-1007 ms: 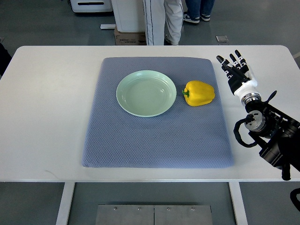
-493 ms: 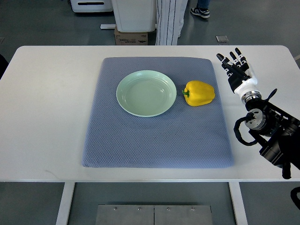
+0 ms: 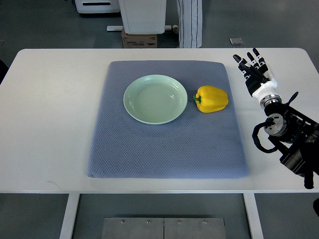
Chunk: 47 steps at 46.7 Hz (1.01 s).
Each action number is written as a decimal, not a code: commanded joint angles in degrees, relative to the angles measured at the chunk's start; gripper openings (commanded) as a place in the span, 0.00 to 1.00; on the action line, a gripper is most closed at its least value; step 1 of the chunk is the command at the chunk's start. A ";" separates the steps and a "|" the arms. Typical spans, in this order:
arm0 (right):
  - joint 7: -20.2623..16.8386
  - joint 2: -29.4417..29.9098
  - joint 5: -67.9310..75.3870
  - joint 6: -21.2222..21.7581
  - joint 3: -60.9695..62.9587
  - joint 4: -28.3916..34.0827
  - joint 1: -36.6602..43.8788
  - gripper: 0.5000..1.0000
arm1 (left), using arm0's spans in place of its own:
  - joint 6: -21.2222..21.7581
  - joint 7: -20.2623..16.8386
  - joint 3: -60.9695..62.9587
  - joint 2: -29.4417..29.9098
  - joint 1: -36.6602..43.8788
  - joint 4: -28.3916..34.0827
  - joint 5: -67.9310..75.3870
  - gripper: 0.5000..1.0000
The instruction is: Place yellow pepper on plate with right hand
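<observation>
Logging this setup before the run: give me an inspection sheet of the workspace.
Surface: white table with blue-grey mat.
Job's things: yellow pepper on the mat, right of the empty green plate, apart from it.
Clutter: nothing seen.
Hands: right hand open over bare table, right of the mat, holding nothing; left not in view.
Cables: black loop at the right forearm.
Surroundings: a person's legs, cardboard box on the floor.

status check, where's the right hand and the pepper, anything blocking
Right hand open, empty, over bare table right of the mat. Yellow pepper on the mat, just right of the plate, untouched. Plate empty, nothing between hand and pepper. Left hand not in view.
</observation>
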 commanded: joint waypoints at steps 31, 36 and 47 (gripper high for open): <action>-0.87 -0.93 0.07 0.09 0.13 -0.01 0.20 1.00 | 0.01 0.00 0.00 0.00 0.00 0.00 0.00 1.00; -0.96 -1.02 0.07 0.17 0.22 -0.01 0.38 1.00 | 0.01 0.00 0.00 0.00 0.00 0.00 0.00 1.00; -1.14 -0.93 0.16 0.70 0.75 -0.27 0.38 1.00 | 0.01 0.00 0.00 0.00 0.00 0.00 0.00 1.00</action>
